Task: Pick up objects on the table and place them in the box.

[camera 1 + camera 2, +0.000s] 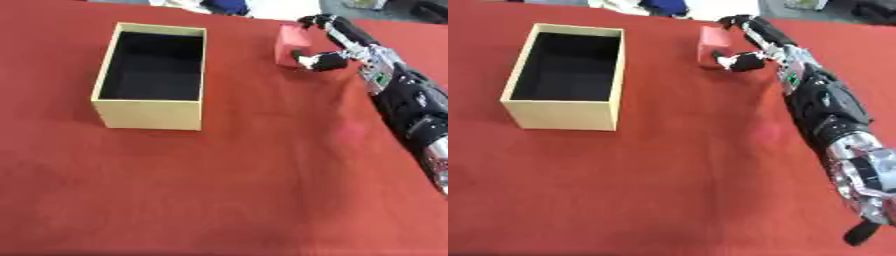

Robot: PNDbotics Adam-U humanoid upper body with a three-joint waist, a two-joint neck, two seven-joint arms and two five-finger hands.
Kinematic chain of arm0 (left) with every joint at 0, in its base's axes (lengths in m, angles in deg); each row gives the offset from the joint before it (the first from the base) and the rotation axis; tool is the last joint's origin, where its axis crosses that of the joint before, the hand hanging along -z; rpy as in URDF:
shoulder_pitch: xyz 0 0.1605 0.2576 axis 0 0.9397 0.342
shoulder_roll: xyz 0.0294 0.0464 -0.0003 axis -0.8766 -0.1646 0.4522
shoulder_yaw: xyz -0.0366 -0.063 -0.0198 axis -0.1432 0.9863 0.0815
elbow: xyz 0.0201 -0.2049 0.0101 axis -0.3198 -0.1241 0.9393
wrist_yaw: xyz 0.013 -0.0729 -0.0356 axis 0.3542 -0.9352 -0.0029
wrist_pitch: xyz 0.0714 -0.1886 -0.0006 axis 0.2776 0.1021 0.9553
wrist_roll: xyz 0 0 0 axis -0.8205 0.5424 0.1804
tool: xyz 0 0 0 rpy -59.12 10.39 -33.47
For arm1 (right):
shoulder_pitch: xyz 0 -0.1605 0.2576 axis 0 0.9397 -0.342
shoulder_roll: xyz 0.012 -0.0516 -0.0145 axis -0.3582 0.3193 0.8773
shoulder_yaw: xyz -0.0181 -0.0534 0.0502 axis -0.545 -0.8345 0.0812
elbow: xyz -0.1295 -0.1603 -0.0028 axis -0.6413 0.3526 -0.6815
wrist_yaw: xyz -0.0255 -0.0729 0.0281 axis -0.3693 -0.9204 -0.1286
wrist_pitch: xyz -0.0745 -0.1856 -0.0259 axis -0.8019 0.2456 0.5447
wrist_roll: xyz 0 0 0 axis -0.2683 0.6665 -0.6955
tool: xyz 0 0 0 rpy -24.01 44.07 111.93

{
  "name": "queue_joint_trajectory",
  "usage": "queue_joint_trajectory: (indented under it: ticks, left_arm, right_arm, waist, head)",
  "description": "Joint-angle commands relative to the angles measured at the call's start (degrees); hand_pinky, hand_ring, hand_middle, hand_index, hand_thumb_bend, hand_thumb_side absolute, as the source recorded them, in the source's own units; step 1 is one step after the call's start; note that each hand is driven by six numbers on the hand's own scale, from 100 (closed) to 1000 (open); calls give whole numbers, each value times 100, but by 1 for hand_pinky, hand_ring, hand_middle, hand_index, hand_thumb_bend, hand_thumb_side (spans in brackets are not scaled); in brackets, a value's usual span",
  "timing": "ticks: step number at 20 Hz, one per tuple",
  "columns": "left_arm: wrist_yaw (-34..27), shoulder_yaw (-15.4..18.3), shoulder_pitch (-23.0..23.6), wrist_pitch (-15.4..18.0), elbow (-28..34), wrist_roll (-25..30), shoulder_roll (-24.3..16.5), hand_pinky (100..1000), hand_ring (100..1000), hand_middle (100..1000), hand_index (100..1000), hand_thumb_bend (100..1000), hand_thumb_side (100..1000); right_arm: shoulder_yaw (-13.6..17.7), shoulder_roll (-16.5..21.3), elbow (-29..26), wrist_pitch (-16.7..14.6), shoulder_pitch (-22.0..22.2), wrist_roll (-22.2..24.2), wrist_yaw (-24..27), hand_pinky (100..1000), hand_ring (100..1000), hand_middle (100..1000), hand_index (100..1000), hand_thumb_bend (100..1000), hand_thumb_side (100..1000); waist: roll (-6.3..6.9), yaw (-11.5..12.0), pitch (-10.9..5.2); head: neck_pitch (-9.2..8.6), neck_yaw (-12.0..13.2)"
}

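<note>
1. In the left eye view I see my right hand (325,44) reaching in from the right side toward the far edge of the red tablecloth (245,190). Its fingers curl over the top of a red block (290,44) and the thumb presses the block's near side, so I have the block pinched between them.
2. The red block sits at the far end of the table, well to the right of the box (154,75) and apart from it. I cannot tell whether it is lifted or resting on the cloth.
3. The box is tan cardboard, open at the top, dark inside, standing upright on the left part of the cloth. I see nothing lying in it.
4. In the right eye view the same arm (824,110) shows along more of its length, black with silver joints, running from the lower right corner up to the hand. The thumb (737,61) lies against the block's lower right edge, the fingers wrap its upper right corner.
5. My left hand shows in neither view.
</note>
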Motion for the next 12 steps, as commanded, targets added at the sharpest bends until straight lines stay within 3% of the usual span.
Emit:
queue_joint_trajectory:
  ticks: [1, 6, 12]
  left_arm:
    - [18, -6, -61, 26, 124, 7, -61, 855, 720, 572, 641, 258, 779]
    - [18, -7, -63, 7, 110, 14, -58, 856, 721, 572, 641, 260, 779]
    - [-15, -13, -36, -24, 87, 25, -71, 855, 721, 572, 641, 263, 774]
  right_arm:
    - [3, 50, -102, -37, -66, -176, -13, 798, 857, 427, 697, 312, 271]
    - [-21, -16, -193, -102, -83, -364, -11, 789, 838, 380, 664, 329, 200]
    - [-47, -184, -410, -227, -228, -230, 137, 790, 834, 371, 661, 347, 125]
  waist:
    - [38, -19, -81]
    - [25, -66, -112]
    - [7, -102, -241]
  head:
    - [-46, -2]
    - [-38, 23]
    - [24, 22]
